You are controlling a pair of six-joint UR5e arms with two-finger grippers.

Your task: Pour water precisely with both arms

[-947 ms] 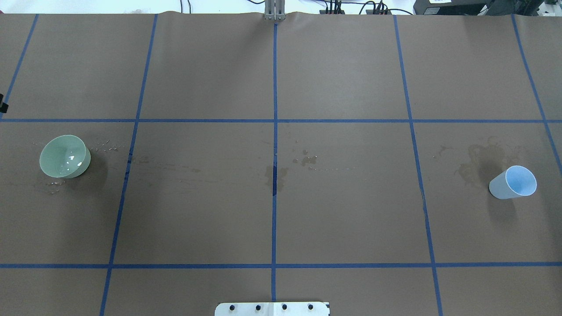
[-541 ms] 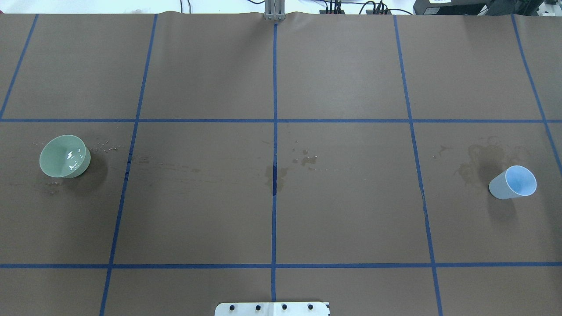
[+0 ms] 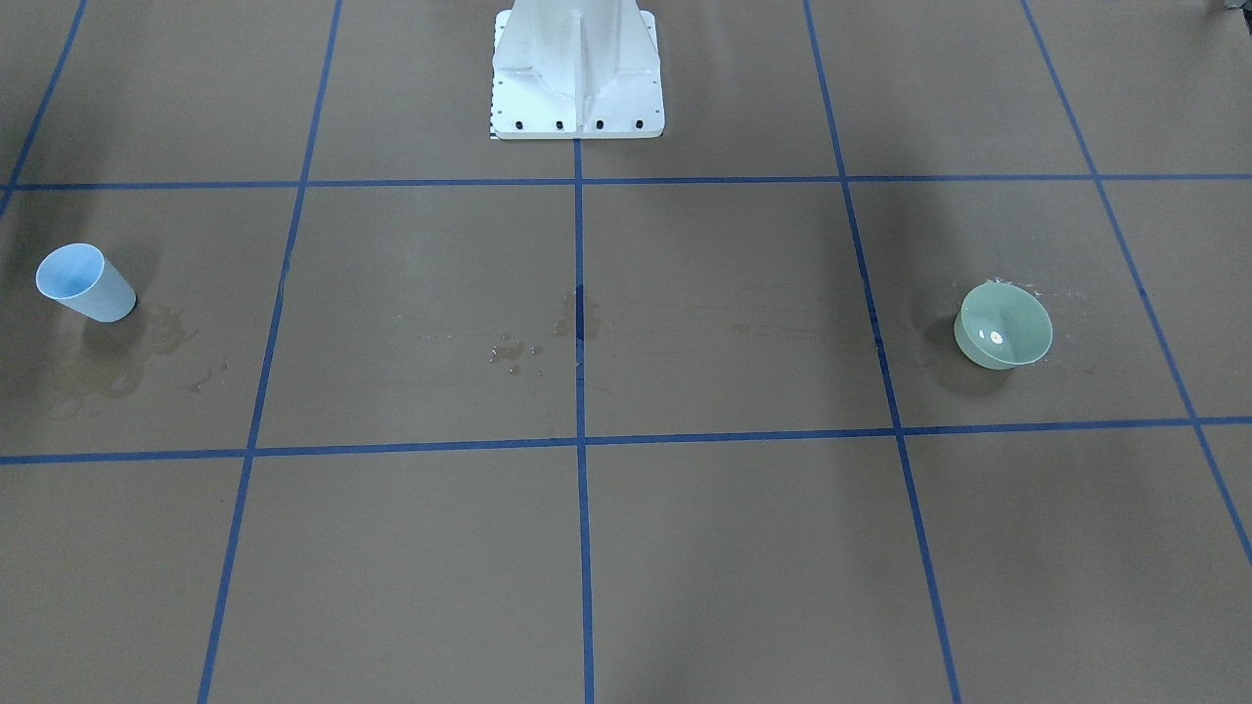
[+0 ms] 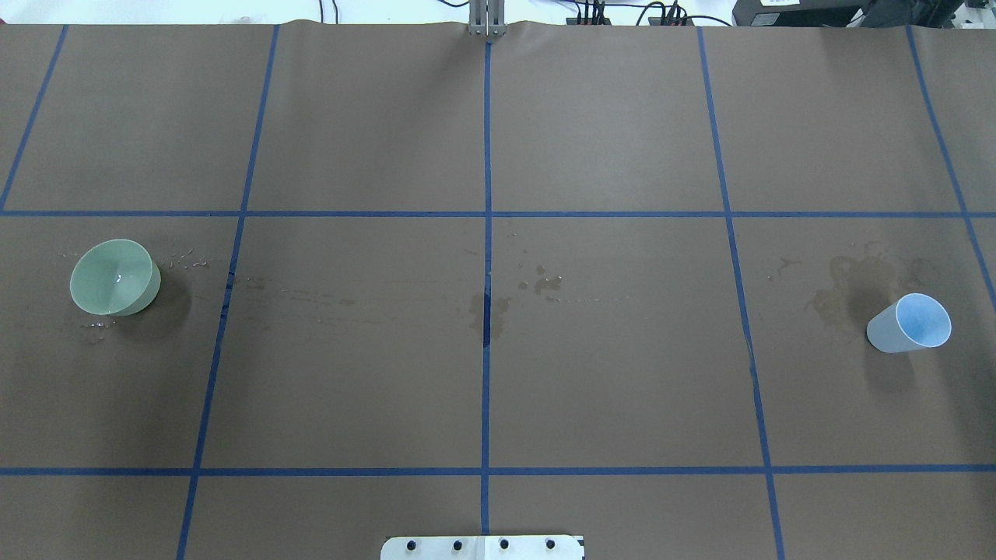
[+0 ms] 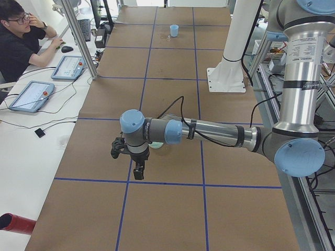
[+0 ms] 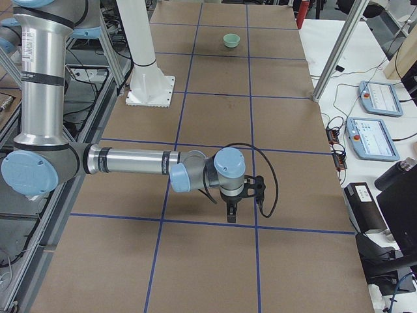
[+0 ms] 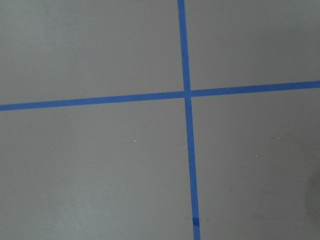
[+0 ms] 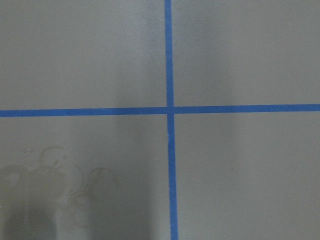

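A little water (image 3: 996, 337) glints at the bottom of the round, translucent green bowl (image 4: 115, 277), on the robot's left of the matte brown paper table (image 4: 607, 373). The tapered pale blue cup (image 4: 910, 323) stands far right, beside ring-shaped stains (image 4: 852, 284). The black left gripper (image 5: 138, 171) and right gripper (image 6: 231, 210) point down above the paper; I cannot tell how their jaws stand.

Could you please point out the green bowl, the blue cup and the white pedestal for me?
green bowl (image 4: 92, 278): overhead view, on its inner wall.
blue cup (image 4: 884, 334): overhead view, on its outer side wall.
white pedestal (image 3: 577, 68): front-facing view, on its central rib.
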